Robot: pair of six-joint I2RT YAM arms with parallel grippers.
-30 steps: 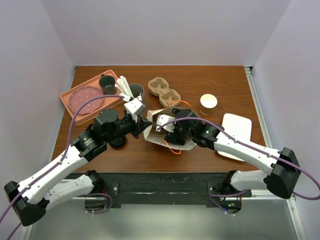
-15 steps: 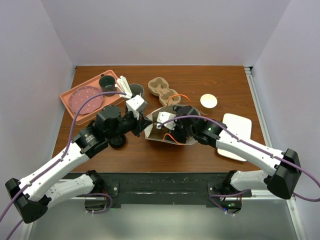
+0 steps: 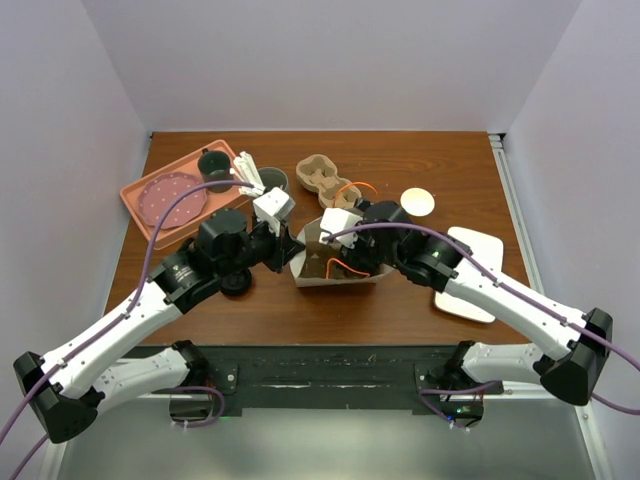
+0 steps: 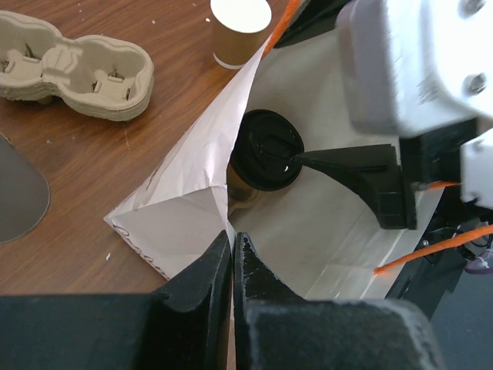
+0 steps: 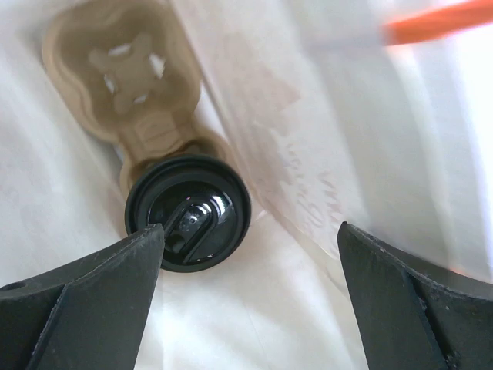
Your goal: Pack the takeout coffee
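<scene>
- The left end effector (image 4: 233, 270) is clenched on the near lip of the white paper bag (image 4: 177, 223), a fold of paper trapped between its fingers, which props the mouth open towards the right arm.
- The paper bag stands upright on the desk (image 4: 92, 154), roughly mid-desk. The pinched lip is the only thing visibly holding the mouth wide, so that pinch should stay firm and level until the other arm is clear.
- The takeout coffee (image 5: 189, 212), black lid up, stands inside the bag. It is seated in one hole of a cardboard carrier (image 5: 127, 54) whose other hole is empty.
- The right end effector (image 5: 248, 230) is reached into the bag above the cup with its fingers spread wide, one on each side of the lid and grasping nothing. Whether the left fingertip brushes the lid rim I cannot tell.
- The step in hand looks like clearing the right arm from the bag. The safest way is to back out straight along the bag's length with the fingers spread, without dragging across the lid or snagging the orange handle (image 4: 431, 250).
- Further right, outside the bag, a white-topped cup (image 4: 239, 23) stands alone on the desk, apart from both arms.
</scene>
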